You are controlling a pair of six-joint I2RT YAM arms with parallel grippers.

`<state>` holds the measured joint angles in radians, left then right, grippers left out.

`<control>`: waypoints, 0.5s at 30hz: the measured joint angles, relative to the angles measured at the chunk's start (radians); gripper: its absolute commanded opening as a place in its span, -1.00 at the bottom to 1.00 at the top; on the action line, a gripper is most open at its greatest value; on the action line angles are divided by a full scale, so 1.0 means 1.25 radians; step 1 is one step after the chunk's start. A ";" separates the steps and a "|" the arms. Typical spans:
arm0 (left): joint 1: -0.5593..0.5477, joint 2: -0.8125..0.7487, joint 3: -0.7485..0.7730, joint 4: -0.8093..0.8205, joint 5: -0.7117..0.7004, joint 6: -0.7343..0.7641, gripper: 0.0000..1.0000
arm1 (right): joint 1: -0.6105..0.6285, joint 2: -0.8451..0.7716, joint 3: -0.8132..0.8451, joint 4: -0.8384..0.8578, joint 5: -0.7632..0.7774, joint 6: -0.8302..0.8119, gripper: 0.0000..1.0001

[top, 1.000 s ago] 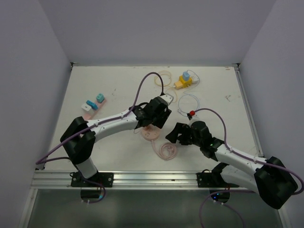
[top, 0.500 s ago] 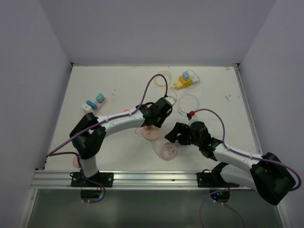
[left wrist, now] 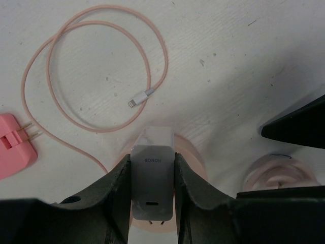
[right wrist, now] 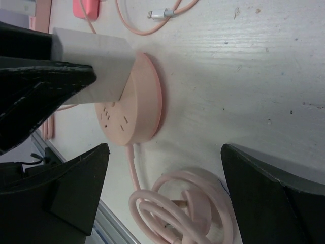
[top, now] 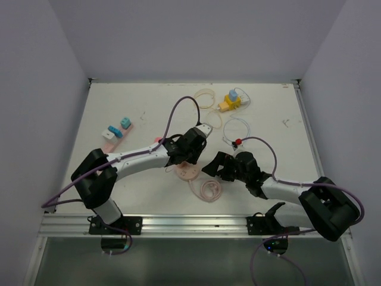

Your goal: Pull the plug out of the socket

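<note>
Plug (left wrist: pixel 152 178) in left jaws, on socket (right wrist: pixel 143 101)

The plug (left wrist: pixel 152 178) is pale grey, its lettering a darker grey, held in the matte black left claw (left wrist: pixel 152 170) against a salmon-pink socket (right wrist: pixel 139 101). The cable (left wrist: pixel 91 66) is the same pink, its connector tip silver and white. The surface (left wrist: pixel 228 51) is white, flecked with dark scuffs. The right claw (right wrist: pixel 165 148) is black too; a far block (top: pixel 229 104) is yellow, capped light blue.
</note>
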<state>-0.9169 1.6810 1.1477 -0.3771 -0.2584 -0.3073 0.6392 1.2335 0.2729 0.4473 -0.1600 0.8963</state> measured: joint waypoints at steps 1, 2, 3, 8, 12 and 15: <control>0.000 -0.018 -0.015 0.007 0.001 -0.006 -1.00 | 0.000 0.010 0.001 0.010 -0.003 0.002 0.92; 0.000 -0.034 -0.031 0.016 0.001 -0.013 -1.00 | 0.000 0.022 0.002 0.020 -0.008 0.006 0.90; 0.000 -0.052 -0.046 0.026 0.001 -0.019 -1.00 | 0.000 0.035 0.002 0.032 -0.013 0.010 0.90; 0.000 -0.137 -0.113 0.087 0.000 -0.046 -1.00 | 0.000 0.105 0.019 0.100 -0.047 0.022 0.88; 0.000 -0.191 -0.160 0.141 0.001 -0.065 -1.00 | 0.000 0.149 0.029 0.150 -0.085 0.026 0.86; 0.000 -0.197 -0.173 0.162 0.001 -0.078 -1.00 | 0.000 0.174 0.039 0.180 -0.117 0.027 0.81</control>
<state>-0.9169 1.4342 0.9314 -0.1749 -0.2569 -0.4049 0.6392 1.4513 0.3222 0.6724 -0.3069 0.9295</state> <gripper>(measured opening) 0.359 0.920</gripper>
